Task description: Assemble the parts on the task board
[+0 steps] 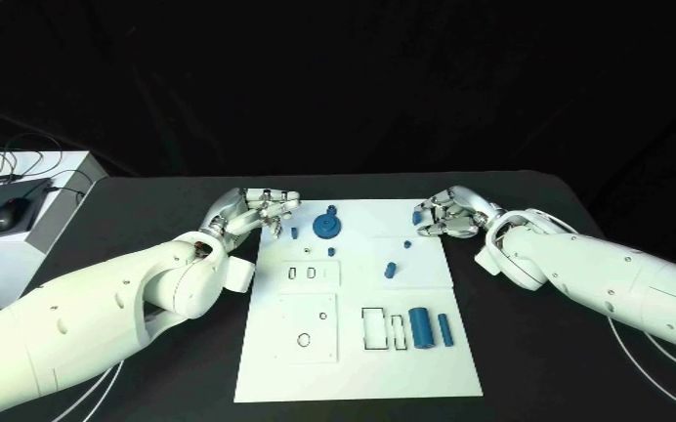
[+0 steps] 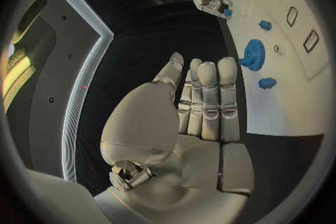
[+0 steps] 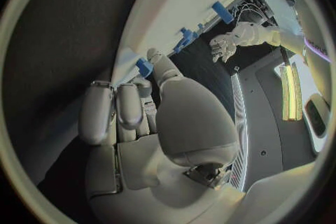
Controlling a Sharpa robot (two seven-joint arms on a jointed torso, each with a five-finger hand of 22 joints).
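Our two arms reach in from either side, nearest to the camera, over the black tabletop [image 1: 549, 197], and between them lies the white board [image 1: 359, 363], long axis running away from us. Our left hand [image 1: 258, 209] sits at the board's far-left corner with its fingers straight and pressed together side by side, holding nothing. Our right hand [image 1: 448, 215] sits at the far-right corner; it seems to touch a small blue piece [image 3: 144, 66] by its fingertip, though we cannot tell whether it pinches it. On the board we count one blue gear [image 1: 328, 225], closer to the left hand, two blue cylinders [image 1: 431, 328] standing lengthwise near the front right, and roughly five small blue pegs scattered across the far half. We judge the gear lies just inward of the left hand.
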